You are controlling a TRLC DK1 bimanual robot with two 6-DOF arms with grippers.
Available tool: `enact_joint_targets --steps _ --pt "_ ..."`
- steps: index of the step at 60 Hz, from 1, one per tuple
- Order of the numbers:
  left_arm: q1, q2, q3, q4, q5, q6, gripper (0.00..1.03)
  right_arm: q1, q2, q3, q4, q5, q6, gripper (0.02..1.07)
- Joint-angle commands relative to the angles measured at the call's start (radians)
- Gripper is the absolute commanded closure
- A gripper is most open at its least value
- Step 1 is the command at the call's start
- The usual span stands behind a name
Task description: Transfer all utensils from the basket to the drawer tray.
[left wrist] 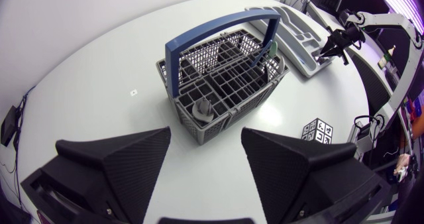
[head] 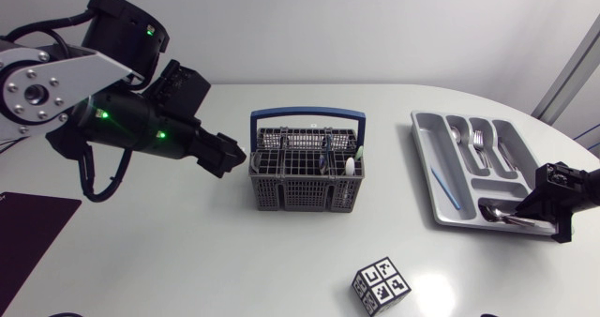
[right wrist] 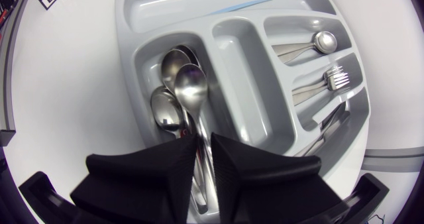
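Saw right pincer (right wrist: 204,154) pinched on spoon (right wrist: 192,88) handle, bowl lying at 12 o'clock ahead, over tray's (right wrist: 126,25) spoon slot among other spoons (right wrist: 165,111). Found left pincer (head: 236,158) wide open, empty, basket (head: 305,197) close at its 12 o'clock with utensils (head: 351,165) inside; judged it nearer for next pick.

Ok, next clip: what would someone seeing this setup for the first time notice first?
The grey basket with its blue handle stands mid-table with a few utensils upright inside, and the left gripper hangs open just beside it. At the table's right, the right gripper is shut on a spoon over the spoon compartment of the drawer tray, where other spoons lie.
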Motion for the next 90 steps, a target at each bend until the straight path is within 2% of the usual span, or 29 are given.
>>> enact_joint_targets --steps 1,8,17,29,34,36,47,56,67,75,90 --pt "-0.001 -0.023 -0.03 0.007 0.011 0.013 0.29 -0.01 -0.041 -0.026 0.022 -0.005 -0.021 0.45" --pt "-0.003 -0.035 -0.043 0.01 0.019 0.015 0.29 -0.008 -0.098 -0.033 0.017 -0.016 0.022 0.34" --pt "-0.006 -0.049 -0.062 0.027 0.045 0.018 0.29 0.036 -0.22 -0.053 -0.065 -0.08 0.104 0.34" --pt "-0.005 -0.051 -0.068 0.048 0.059 0.013 0.29 0.179 -0.397 -0.117 -0.093 -0.123 0.311 0.34" --pt "-0.006 -0.052 -0.079 0.051 0.059 0.013 0.29 0.268 -0.464 -0.14 -0.111 -0.133 0.432 0.34" --pt "-0.006 -0.052 -0.09 0.056 0.06 0.015 0.29 0.348 -0.498 -0.142 -0.116 -0.131 0.541 0.34" --pt "0.006 -0.054 -0.137 0.106 0.082 0.027 0.29 0.653 -0.593 -0.134 -0.108 -0.096 0.887 0.34" --pt "0.023 -0.054 -0.155 0.132 0.1 0.043 0.29 0.885 -0.602 -0.1 -0.055 -0.016 1.13 0.34" --pt "0.034 -0.054 -0.175 0.165 0.122 0.046 0.29 1.096 -0.581 -0.059 -0.015 0.064 1.328 0.34" --pt "0.045 -0.052 -0.195 0.192 0.14 0.055 0.29 1.188 -0.529 -0.016 -0.01 0.102 1.411 0.34" --pt "0.075 -0.057 -0.22 0.214 0.177 0.082 0.29 1.273 -0.423 0.076 -0.001 0.102 1.543 0.34"
